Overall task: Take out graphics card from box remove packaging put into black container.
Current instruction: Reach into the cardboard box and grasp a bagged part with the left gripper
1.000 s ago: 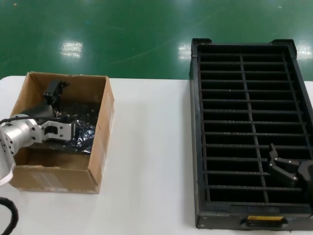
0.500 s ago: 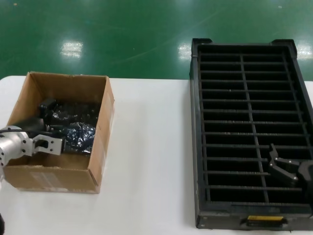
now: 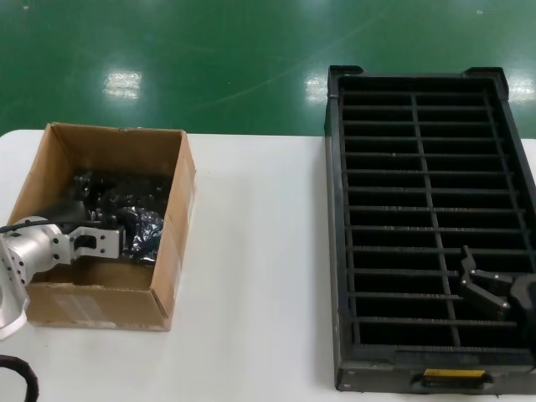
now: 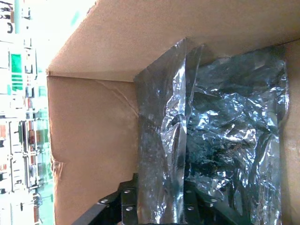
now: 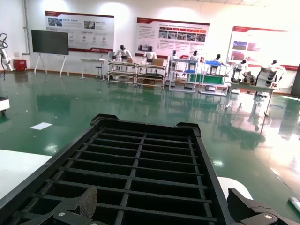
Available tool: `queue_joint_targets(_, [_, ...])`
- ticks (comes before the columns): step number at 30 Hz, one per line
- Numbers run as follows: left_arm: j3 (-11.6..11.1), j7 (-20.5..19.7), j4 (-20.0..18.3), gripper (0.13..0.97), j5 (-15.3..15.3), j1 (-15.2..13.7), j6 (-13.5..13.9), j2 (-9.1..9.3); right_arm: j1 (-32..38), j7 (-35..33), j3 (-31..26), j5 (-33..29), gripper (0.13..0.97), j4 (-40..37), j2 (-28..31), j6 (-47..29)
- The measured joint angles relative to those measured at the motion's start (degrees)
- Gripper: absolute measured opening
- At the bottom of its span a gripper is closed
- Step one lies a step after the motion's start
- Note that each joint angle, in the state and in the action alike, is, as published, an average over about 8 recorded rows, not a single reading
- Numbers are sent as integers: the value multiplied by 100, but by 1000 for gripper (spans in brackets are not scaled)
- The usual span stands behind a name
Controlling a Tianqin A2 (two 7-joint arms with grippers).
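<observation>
The brown cardboard box [image 3: 174,251] stands on the left of the white table. Inside it lie crinkled grey-silver packaging bags [image 3: 141,226]. My left gripper [image 3: 124,236] reaches down into the box. In the left wrist view its fingers [image 4: 127,206] press both sides of an upright bag [image 4: 161,140] near the box wall [image 4: 93,140]; a second bag [image 4: 234,140] lies beside it. No bare graphics card shows; whatever is in the bags is hidden. The black container [image 3: 335,209] lies on the right. My right gripper [image 3: 469,280] hangs open and empty over its near slots, which also show in the right wrist view [image 5: 140,124].
The container's near end carries a yellow label [image 3: 453,374]. Bare white tabletop [image 3: 260,276] separates box and container. Green floor [image 3: 209,59] lies beyond the table's far edge.
My left gripper has moved a little lower inside the box and is closing on a bag. The right arm has not moved.
</observation>
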Motion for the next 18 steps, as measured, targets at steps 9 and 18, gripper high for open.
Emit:
queue_joint_targets(9, [-266, 293, -2, 244, -260, 35, -104, 33, 0, 0, 0, 0, 966, 0, 0, 0])
queue_joint_targets(18, [-532, 350, 0, 159, -520, 45, -54, 10, 0, 0, 0, 0, 966, 0, 0, 0])
